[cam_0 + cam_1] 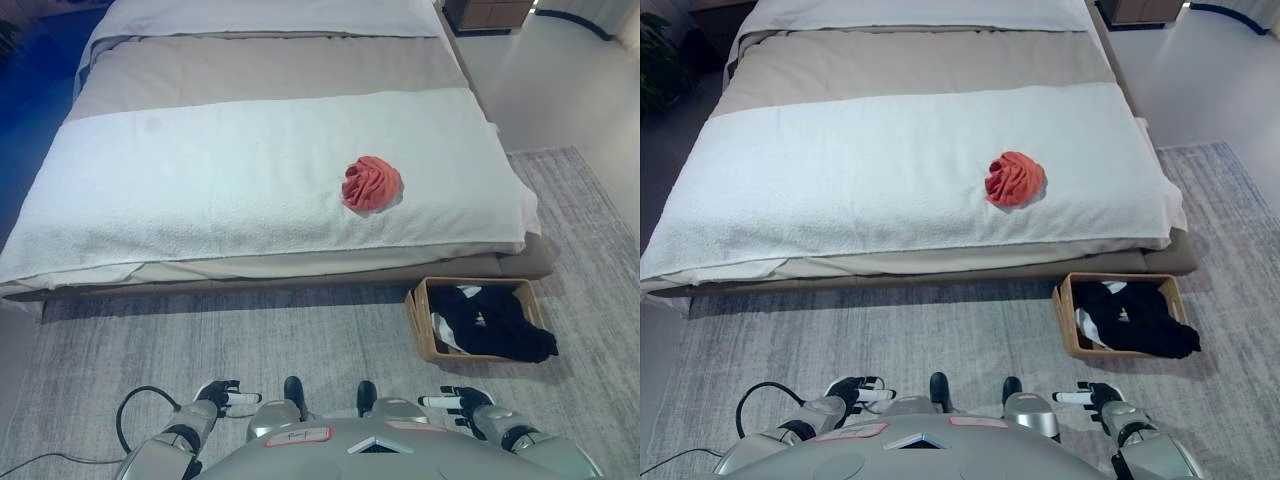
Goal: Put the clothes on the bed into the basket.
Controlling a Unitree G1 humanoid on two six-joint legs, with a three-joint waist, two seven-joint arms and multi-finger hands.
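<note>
A crumpled orange-red garment lies on the white blanket across the bed, right of the middle, near the front edge. A brown basket stands on the rug at the bed's front right corner, with black and white clothes in it, some hanging over its right rim. My left hand and right hand are low at the bottom of the view, over the rug, fingers relaxed and empty, far from the garment.
The bed fills the upper half of the view, with a beige cover behind the blanket. A grey rug lies in front of it. A wooden nightstand stands at the far right.
</note>
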